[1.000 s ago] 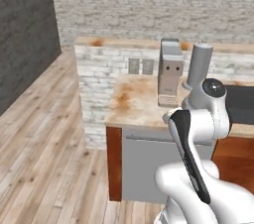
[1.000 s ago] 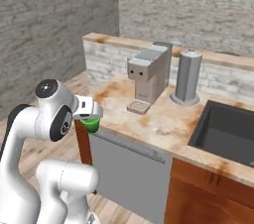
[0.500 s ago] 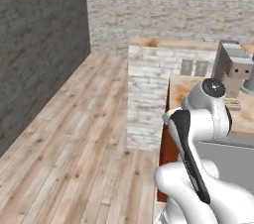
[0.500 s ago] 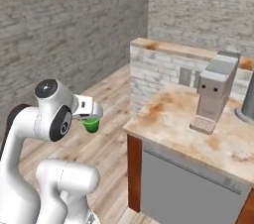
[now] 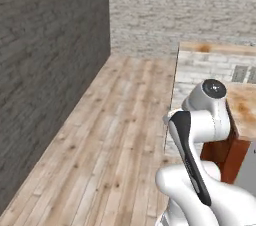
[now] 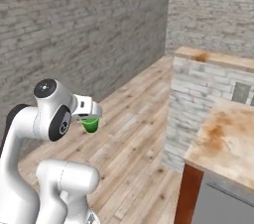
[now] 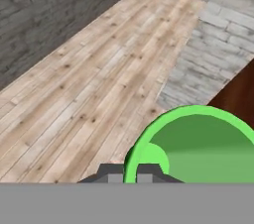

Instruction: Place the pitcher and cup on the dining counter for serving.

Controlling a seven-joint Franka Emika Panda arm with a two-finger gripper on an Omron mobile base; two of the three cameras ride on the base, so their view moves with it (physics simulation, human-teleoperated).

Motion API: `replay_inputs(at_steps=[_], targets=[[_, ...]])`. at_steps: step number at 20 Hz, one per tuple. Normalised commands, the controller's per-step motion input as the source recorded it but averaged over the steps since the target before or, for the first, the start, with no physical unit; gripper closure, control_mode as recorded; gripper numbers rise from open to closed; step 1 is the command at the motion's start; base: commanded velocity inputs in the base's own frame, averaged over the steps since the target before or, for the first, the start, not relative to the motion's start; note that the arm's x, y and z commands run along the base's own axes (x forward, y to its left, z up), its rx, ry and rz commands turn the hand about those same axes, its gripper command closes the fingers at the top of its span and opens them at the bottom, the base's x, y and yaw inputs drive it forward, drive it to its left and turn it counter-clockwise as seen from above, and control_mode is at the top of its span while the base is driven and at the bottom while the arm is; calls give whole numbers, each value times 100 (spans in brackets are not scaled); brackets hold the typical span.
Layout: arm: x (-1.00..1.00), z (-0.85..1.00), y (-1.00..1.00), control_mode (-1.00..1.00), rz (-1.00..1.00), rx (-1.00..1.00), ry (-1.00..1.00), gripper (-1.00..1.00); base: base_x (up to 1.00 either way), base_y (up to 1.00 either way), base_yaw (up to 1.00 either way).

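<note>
the jaws of the gripper [image 6: 91, 118] hold the green cup [image 6: 90, 124] just below them over the wooden floor [image 6: 134, 134]; nothing is set down for serving yet.

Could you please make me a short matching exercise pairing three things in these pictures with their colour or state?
Things:
1. small bright green cup
2. gripper
3. wooden plank floor

Descriptions:
A. pale brown boards
B. held up above the floor
C. shut on the cup's rim

Pairs: 1-B, 2-C, 3-A
</note>
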Motion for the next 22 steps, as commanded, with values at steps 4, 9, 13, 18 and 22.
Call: replay_inputs(at_steps=[4, 9, 13, 18, 22], targets=[[0, 0, 0, 100, 0, 0, 0, 100, 98, 100, 0], [0, 0, 0, 100, 0, 0, 0, 100, 100, 91, -1], [0, 0, 0, 100, 0, 0, 0, 100, 100, 36, -18], [0, 0, 0, 100, 0, 0, 0, 100, 99, 23, -15], [0, 0, 0, 100, 0, 0, 0, 100, 100, 18, -15]])
